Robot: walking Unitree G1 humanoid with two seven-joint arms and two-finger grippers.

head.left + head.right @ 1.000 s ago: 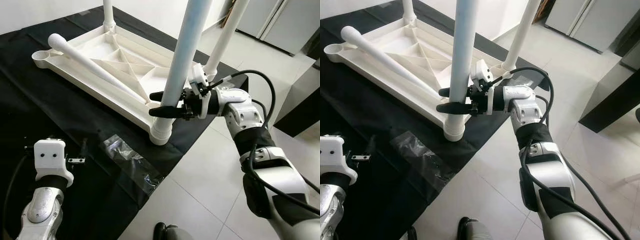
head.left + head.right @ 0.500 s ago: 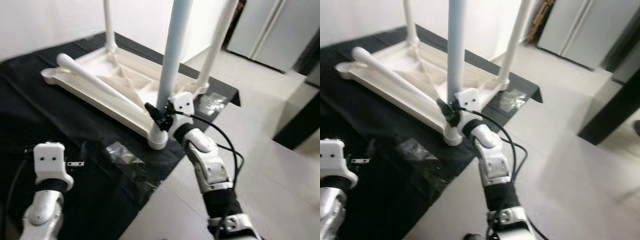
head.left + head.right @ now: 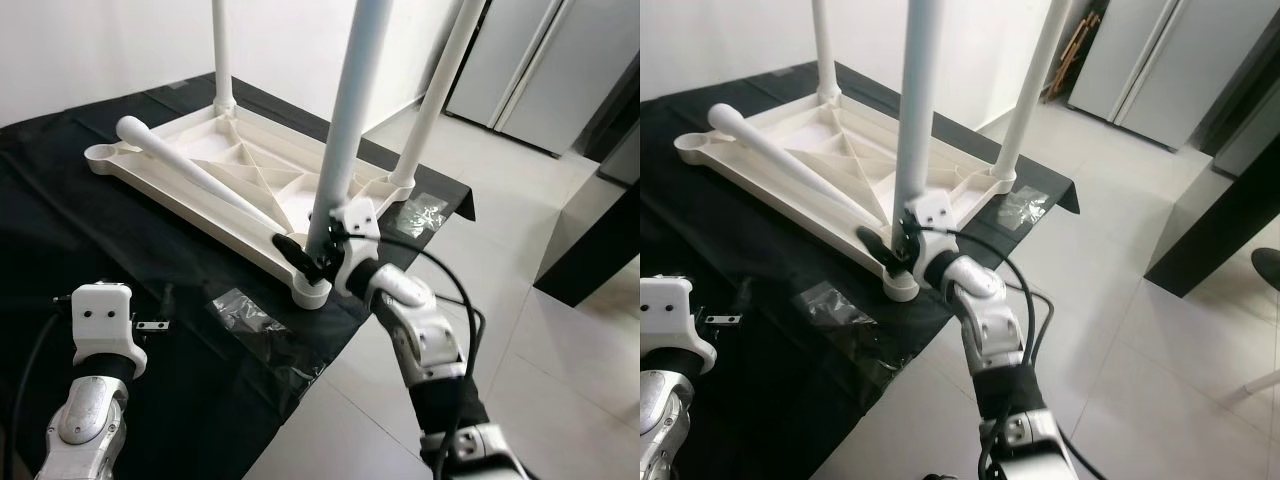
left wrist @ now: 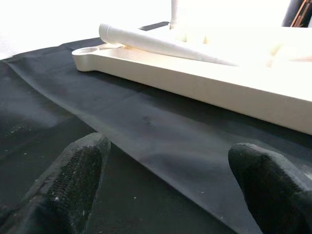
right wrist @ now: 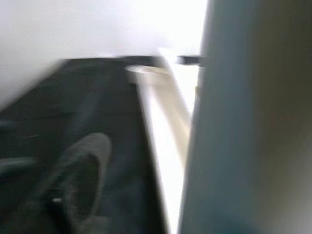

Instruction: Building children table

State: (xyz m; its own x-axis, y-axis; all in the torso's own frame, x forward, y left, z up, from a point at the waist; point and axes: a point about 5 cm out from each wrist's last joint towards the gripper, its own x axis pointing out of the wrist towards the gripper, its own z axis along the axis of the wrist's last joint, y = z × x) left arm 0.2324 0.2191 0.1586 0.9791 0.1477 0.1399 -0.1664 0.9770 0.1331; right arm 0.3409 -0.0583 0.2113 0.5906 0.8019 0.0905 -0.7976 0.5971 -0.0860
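Observation:
The white children's table top [image 3: 250, 175] lies upside down on a black cloth. Three white legs stand upright in its corner sockets: a far one [image 3: 220, 60], a near one [image 3: 345, 130] and a right one [image 3: 440, 90]. A fourth leg [image 3: 190, 165] lies loose across the top, by the empty socket [image 3: 100, 155]. My right gripper [image 3: 305, 255] is at the near leg's base, open, one finger [image 5: 78, 170] apart from the leg [image 5: 253, 126]. My left gripper [image 4: 165, 195] hovers open over the cloth, fingertips [image 4: 73, 180] wide apart, holding nothing.
Clear plastic bags lie on the cloth, one near the front [image 3: 245, 310] and one at the right corner [image 3: 425, 212]. The cloth's edge [image 3: 340, 345] borders pale tiled floor [image 3: 540, 330]. Grey cabinet doors [image 3: 530, 60] and dark furniture [image 3: 600, 230] stand to the right.
My right gripper has slid down the near leg from above the socket to its base, and its arm now reaches in from below. The camera has shifted. The left arm has kept still.

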